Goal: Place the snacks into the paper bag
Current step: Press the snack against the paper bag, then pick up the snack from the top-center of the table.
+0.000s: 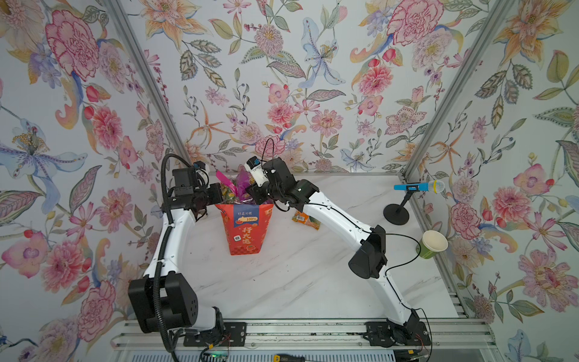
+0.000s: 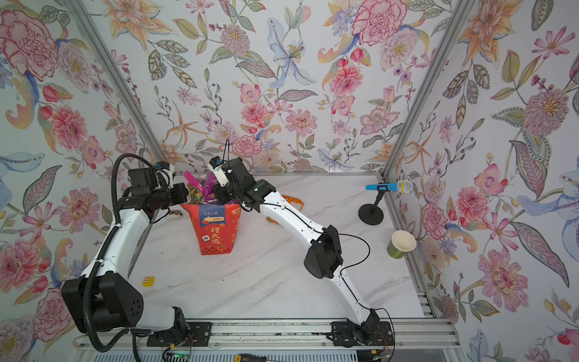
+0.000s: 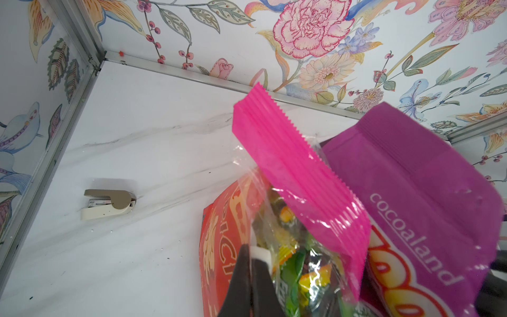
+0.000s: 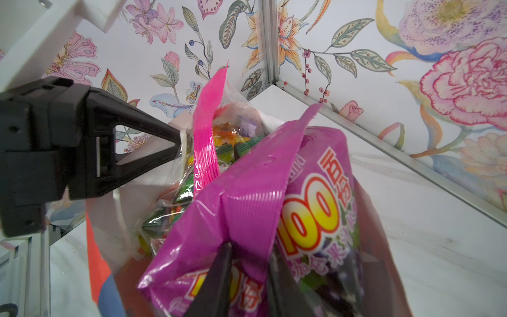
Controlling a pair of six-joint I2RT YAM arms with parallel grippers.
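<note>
Left gripper (image 3: 253, 263) was clamped tight on the white rim of the paper bag (image 1: 247, 232), and the magenta packet (image 3: 296, 178) poked up just past its fingertips. Right gripper (image 4: 251, 277) had its jaws a bit apart around a fold of the purple packet (image 4: 247, 192) sticking out of the bag. I couldn't tell if it was actually gripping. A small orange packet (image 1: 305, 219) lay on the table (image 1: 282, 282) below the right gripper.

bright, flat light, soft shadows

even white light from above fills both top views; the marble table (image 1: 282, 282) carries only faint shadows, and the corners stretch wide-angle. in the wrist views glare streaks the purple packet (image 4: 247, 192) and pink packet (image 3: 301, 175); nearest film blurs.
</note>
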